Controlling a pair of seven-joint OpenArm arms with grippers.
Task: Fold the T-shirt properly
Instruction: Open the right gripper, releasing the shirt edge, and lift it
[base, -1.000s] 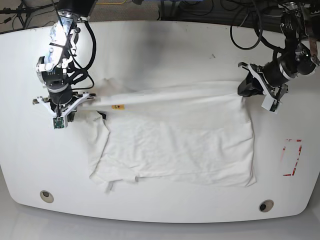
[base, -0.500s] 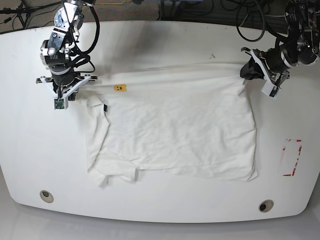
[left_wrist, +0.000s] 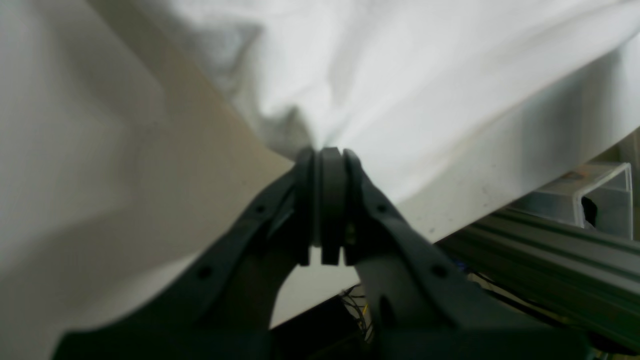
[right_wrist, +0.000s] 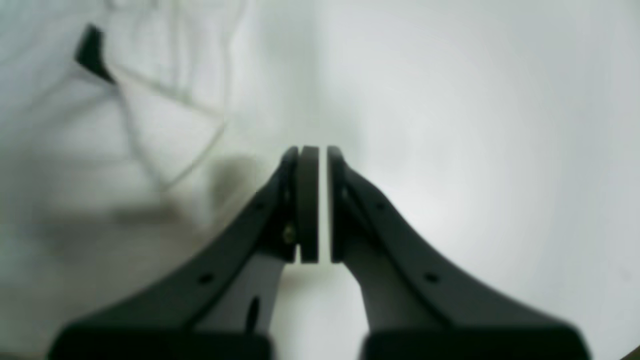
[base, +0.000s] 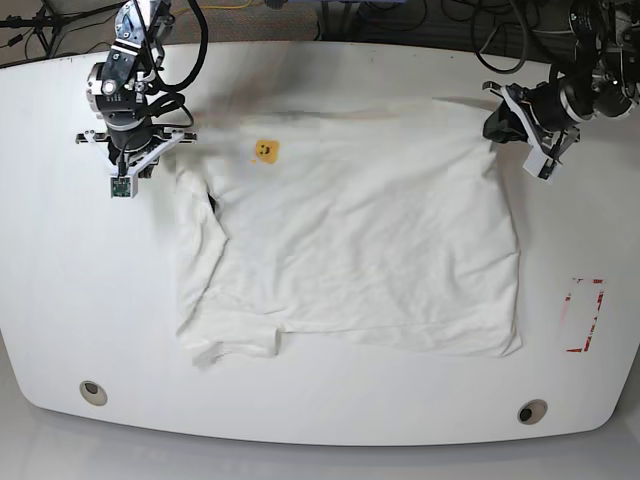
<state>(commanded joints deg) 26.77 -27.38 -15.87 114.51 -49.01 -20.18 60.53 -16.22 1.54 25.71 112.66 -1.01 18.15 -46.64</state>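
White table (base: 330, 70), T-shirt (base: 350, 250) spread flat across the middle. Left hand (left_wrist: 325, 160) pinched shut on a far shirt corner. Right hand (right_wrist: 314, 155) nearly closed, nothing between its pads (shirt just beside). Risk: lopsided fold, bunching from one-sided pulling.

My arms were black with white plastic brackets and looped black cables; each claw (left_wrist: 324, 155) had dark screw-dotted fingers (right_wrist: 307, 200).
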